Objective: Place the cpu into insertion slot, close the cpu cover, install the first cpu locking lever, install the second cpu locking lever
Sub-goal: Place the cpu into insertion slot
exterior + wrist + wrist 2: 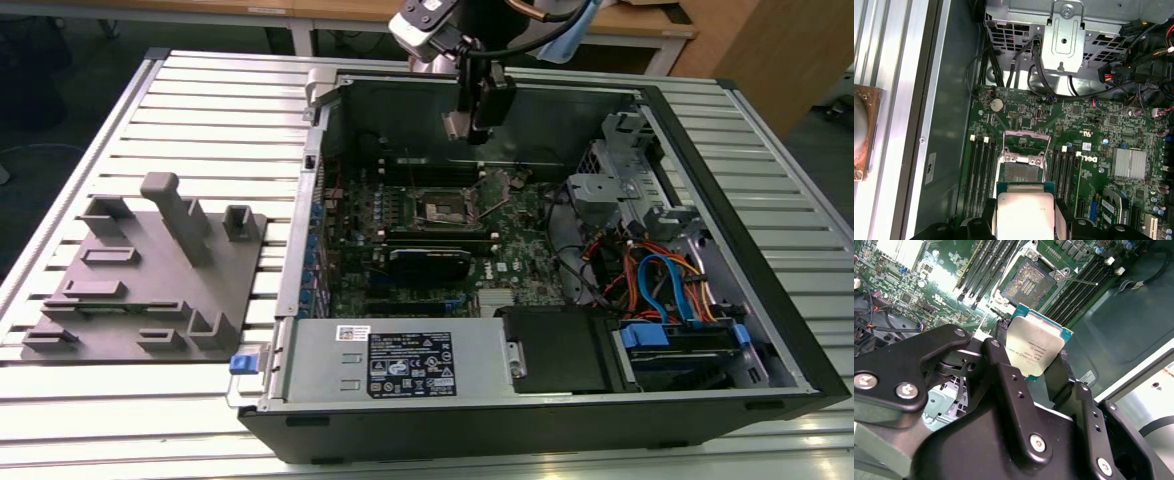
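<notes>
The cpu [1036,340]: pale metal face, pinched by its edges between the jaws of the gripper [1030,356], in the air above the motherboard. In the exterior view it hangs at twelve o'clock of the insertion slot [447,205], well apart.

Step, we judge: placing, which calls for squaring the chip over the socket.

The cpu cover [1026,142] stands raised, leaving the slot bare. Memory slots [981,160] flank it, and a black card [430,262] lies at six o'clock. We see nothing barring the way.

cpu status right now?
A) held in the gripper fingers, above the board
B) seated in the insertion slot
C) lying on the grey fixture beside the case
A: in the second wrist view the cpu is clamped between the fingers of the gripper, while the insertion slot beyond it lies bare.
</notes>
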{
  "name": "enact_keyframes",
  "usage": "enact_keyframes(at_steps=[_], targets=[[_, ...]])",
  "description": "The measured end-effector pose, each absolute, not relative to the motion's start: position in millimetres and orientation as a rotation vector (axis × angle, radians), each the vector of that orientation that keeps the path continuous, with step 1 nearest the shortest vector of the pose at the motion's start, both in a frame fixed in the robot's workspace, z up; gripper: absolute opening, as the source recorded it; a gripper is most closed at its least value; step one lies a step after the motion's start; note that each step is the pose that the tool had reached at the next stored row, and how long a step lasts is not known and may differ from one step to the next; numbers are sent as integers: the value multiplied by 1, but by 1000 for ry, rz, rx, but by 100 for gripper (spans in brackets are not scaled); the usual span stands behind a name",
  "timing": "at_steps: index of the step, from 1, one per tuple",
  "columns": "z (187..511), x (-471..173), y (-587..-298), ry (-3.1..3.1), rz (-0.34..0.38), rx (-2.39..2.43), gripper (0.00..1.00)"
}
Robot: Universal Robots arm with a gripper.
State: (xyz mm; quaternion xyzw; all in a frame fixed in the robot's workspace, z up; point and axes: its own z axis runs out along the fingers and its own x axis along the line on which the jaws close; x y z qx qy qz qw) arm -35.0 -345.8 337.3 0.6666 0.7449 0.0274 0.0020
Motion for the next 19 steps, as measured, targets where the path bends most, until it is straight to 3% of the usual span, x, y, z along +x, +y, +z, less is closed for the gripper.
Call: enact_keyframes(at_steps=[19], targets=[[316, -36, -342, 2300, 76, 2142, 54]])
